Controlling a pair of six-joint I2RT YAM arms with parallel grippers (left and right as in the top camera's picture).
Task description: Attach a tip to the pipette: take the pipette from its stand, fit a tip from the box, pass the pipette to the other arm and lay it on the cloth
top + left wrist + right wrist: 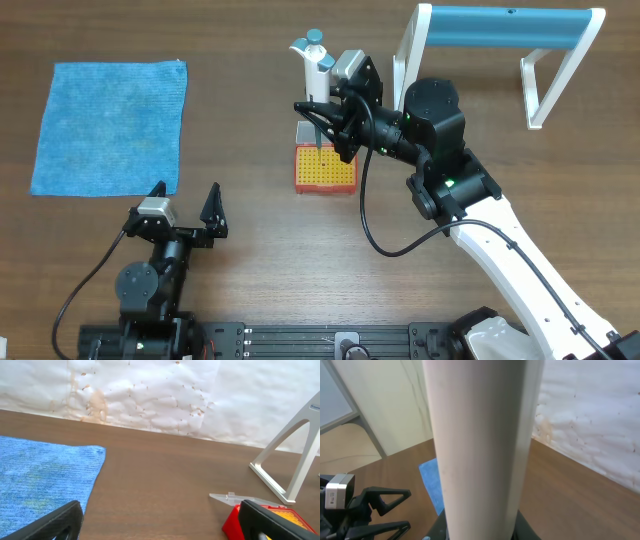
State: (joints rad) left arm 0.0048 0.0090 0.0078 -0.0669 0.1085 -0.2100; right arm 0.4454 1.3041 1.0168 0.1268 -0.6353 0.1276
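Close to the desk's (250, 250) near edge, left of middle: left gripper (188, 196), jaws spread wide, nothing between them, pointing up the desk toward the cloth's near-right corner. Well apart from everything needed just now.

Farther in, about mid-desk and a little right of centre: tip box (325, 170), red-walled, yellow grid on top, clear lid (235, 497) open on its far side.

Directly over that box: right gripper (322, 118), clenched around the pipette (318, 62), white body gripped partway down, blue plunger end uppermost. Long axis upright or very nearly so, thin lower shaft aimed down at the grid's far rows. Contact between shaft end and any tip: impossible to tell. Same for a tip already seated.

Judged as the handover step. Called for next: a straight push down along that upright axis, any sideways lean likely to miss the hole or jam. After that, handover leftward to the left arm, the one nearer the cloth.

Toward the far-left corner: blue cloth (110, 125), lying flat. At the far-right corner: white stand (500, 25) with a blue top bar, pipette already off it.

Small mark of print on the stand's leg, too small to read; no other lettering legible
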